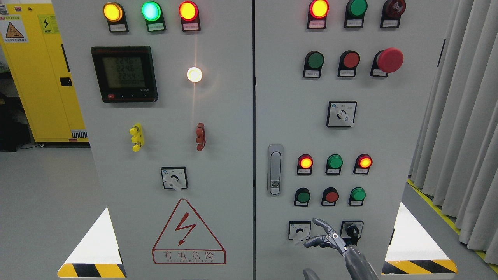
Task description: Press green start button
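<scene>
My right hand (pixel 316 232) rises from the bottom edge in front of the right cabinet door (pixel 389 128). Its upper finger (pixel 321 223) points up and left, the lower finger is spread from it, and it holds nothing. The fingertip is below the lower button row, apart from the panel's buttons. That row has a green button (pixel 302 196), a red button (pixel 331 196) and another green button (pixel 357 194). A larger green button (pixel 313 60) sits in the upper row beside a red one (pixel 351 59). My left hand is out of view.
Two rotary switches (pixel 299 231) (pixel 352 229) flank the hand. Above are lit indicator lamps (pixel 305 162), a selector switch (pixel 341 114), a red mushroom stop button (pixel 389 60) and a door handle (pixel 275 169). The left door carries a meter (pixel 124 74). Curtains (pixel 463 116) hang at right.
</scene>
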